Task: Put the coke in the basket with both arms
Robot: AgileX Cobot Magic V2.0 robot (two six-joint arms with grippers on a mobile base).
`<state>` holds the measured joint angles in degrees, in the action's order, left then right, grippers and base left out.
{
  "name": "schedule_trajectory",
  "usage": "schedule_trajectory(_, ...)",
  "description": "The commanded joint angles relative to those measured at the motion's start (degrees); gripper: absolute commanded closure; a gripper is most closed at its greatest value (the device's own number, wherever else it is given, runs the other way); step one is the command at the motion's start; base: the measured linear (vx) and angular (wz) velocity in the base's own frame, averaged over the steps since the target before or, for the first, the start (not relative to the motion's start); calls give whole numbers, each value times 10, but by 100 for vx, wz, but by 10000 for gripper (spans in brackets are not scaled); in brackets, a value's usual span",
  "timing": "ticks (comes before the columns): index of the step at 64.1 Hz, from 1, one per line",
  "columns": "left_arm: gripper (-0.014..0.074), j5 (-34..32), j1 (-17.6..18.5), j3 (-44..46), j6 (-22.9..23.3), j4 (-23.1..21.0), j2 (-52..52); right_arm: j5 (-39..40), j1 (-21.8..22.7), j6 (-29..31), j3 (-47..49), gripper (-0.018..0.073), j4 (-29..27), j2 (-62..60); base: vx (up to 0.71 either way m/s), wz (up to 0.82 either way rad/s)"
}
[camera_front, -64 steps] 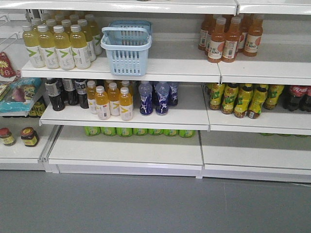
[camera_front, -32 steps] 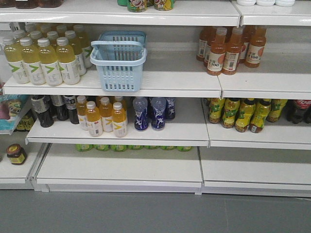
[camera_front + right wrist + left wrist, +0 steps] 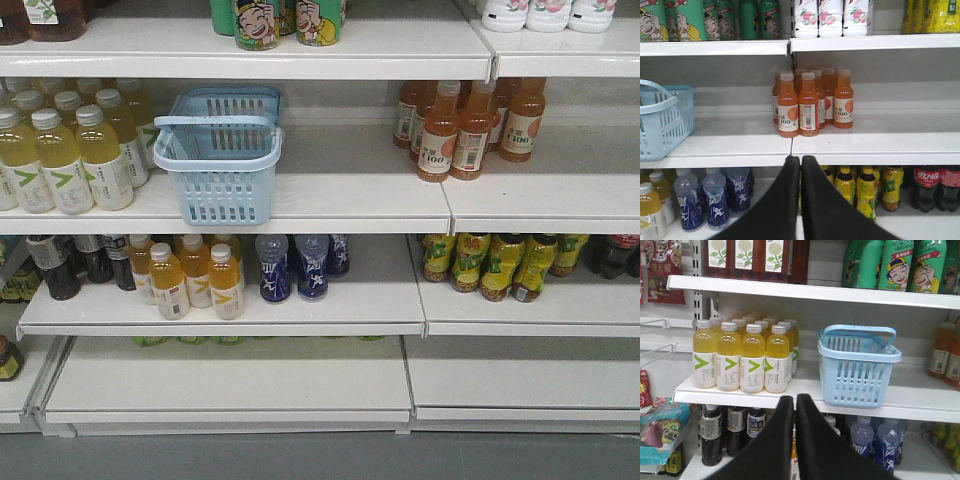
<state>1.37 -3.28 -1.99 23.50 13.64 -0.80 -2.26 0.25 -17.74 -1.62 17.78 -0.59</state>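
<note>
- The light blue basket (image 3: 225, 190) is seen standing upright on the middle shelf surface (image 3: 350, 205), with its flat handle lying at the rim
- Just beside it on the left, a block of yellow drink bottles (image 3: 70, 160) with white labels is ranged in rows, close to the basket wall, though contact cannot be judged
- Well apart to the right, on the same level, a cluster of orange juice bottles (image 3: 460, 130) is grouped past the joint between two shelf sections
- On the surface below the basket, small amber bottles (image 3: 195, 280) and blue-labelled bottles (image 3: 292, 268) are lined up side by side; further right, yellow-green bottles (image 3: 490, 265) are set
- Green bottles with a cartoon face (image 3: 258, 22) are stood on the shelf above
- In the left wrist view the left hand (image 3: 794, 402) is shown low in the frame, its two black jaws pressed almost together with only a thin slit between them and nothing pinched; the basket (image 3: 855, 380) is seen above and to the right of its tips
- In the right wrist view the right hand (image 3: 800, 162) is likewise closed to a narrow slit and holds nothing — it is seen beneath the orange juice bottles (image 3: 807, 105), with the basket (image 3: 665, 125) cut off at the left edge
- Dark cola bottles with red labels (image 3: 927, 187) are seen on the lower shelf at the right
- The coke itself can be picked out in the right wrist view
</note>
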Motion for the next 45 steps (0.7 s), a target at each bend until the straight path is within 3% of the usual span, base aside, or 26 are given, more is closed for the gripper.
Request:
schedule_trajectory(1,602,-39,4,15,-1,0,-8,38,3,2,-5,564,7,1,17,-4)
schedule_trajectory(45,602,-39,4,15,-1,0,-8,38,3,2,-5,564,7,1,11,-3)
